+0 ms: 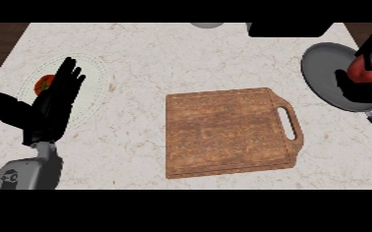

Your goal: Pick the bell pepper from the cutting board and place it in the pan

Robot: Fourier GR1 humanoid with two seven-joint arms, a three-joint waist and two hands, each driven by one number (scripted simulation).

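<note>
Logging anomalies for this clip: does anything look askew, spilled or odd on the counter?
Nothing spilled or damaged. The board lies bare and slightly turned. The right hand holds the red pepper over the pan. The left hand rests open over a plate.

The bench (pixel 181 59) is seen in pale, veined marble. The cutting board (pixel 225 132) is shown in mottled reddish-brown wood grain. The pan (pixel 323 73) is coloured grey, the bell pepper (pixel 358 71) red. Each robot hand (pixel 54 103) is rendered black.
</note>
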